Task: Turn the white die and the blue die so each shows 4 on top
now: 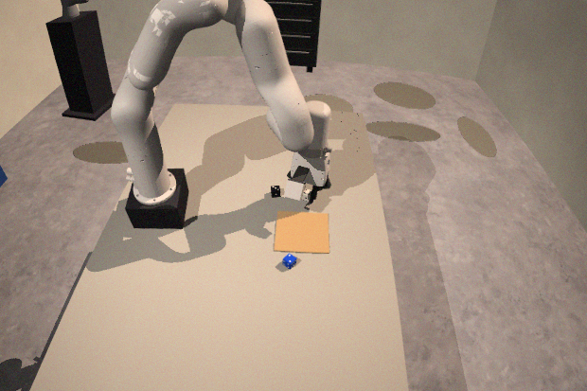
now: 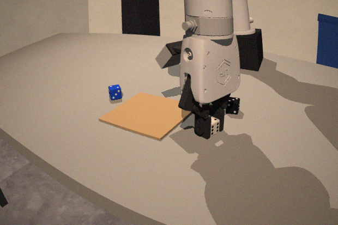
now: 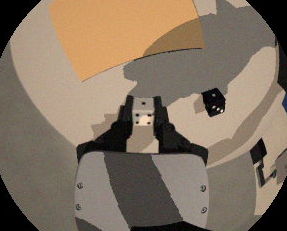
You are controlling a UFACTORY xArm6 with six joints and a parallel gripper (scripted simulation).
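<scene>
The black two-finger gripper [image 1: 307,198] [image 2: 212,129] [image 3: 143,104] is pointing down, and its fingers are partly closed, holding the white cube die with black pips [image 1: 307,195] [image 2: 215,126] [image 3: 143,113] between them. This die is outside the flat orange square mat [image 1: 302,232] [image 2: 144,115] [image 3: 129,34]. The blue die with white pips [image 1: 289,260] [image 2: 115,92] sits on the beige table [image 1: 237,319] [image 2: 68,134] [image 3: 34,69], just beside the mat's opposite side. The black die with white pips [image 1: 275,191] [image 2: 234,105] [image 3: 214,102] stands near the gripper, also off the mat.

Blue die's [image 1: 289,260] [image 2: 115,92] underside hidden, white die [image 1: 307,195] [image 2: 215,126] [image 3: 143,111] partly hidden by jaws [image 1: 307,196] [image 2: 209,125].
</scene>
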